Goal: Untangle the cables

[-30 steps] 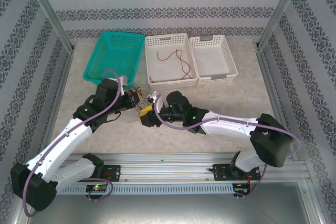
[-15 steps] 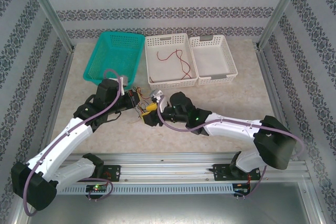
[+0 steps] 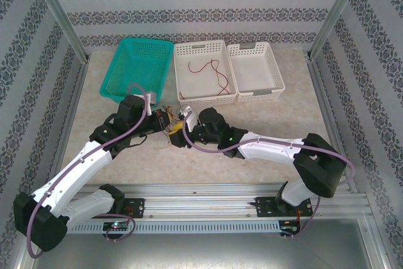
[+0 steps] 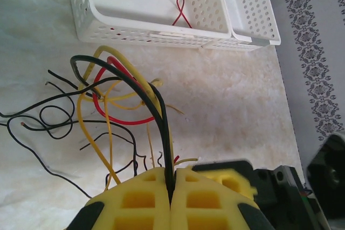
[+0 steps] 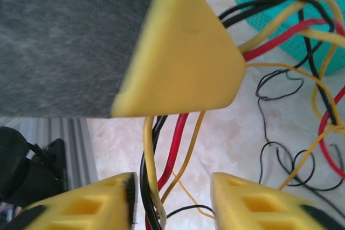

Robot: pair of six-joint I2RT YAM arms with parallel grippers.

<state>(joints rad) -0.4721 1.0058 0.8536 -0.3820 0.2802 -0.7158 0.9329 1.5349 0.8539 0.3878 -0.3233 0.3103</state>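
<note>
middle basket (image 3: 208, 44): one red cable (image 3: 213, 74) lies inside | left gripper (image 4: 171, 180): just in front of basket, clenched on the tangle's stems | right gripper (image 5: 172, 187): close beside the left gripper, fingers apart around strands, nothing pinched | cables (image 4: 116, 87): tangle fans out in front of basket; they look light, limp, slick; best to take one strand near the clamp and draw it out gently

The cables (image 4: 161, 125) wore smooth, slightly glossy plastic insulation in red, yellow and black, and they lay over a table (image 4: 232, 106) whose pale, marble-patterned surface looked matt. The fingers of the left gripper (image 4: 171, 181) and the right gripper (image 5: 172, 187) were a matt yellow moulded material with a faintly grainy face, backed by black plastic. The white baskets (image 4: 124, 25) and the teal basket (image 3: 135, 67) were perforated plastic with a soft sheen, and the rail (image 3: 208, 194) at the near edge was ribbed bare metal.
</note>
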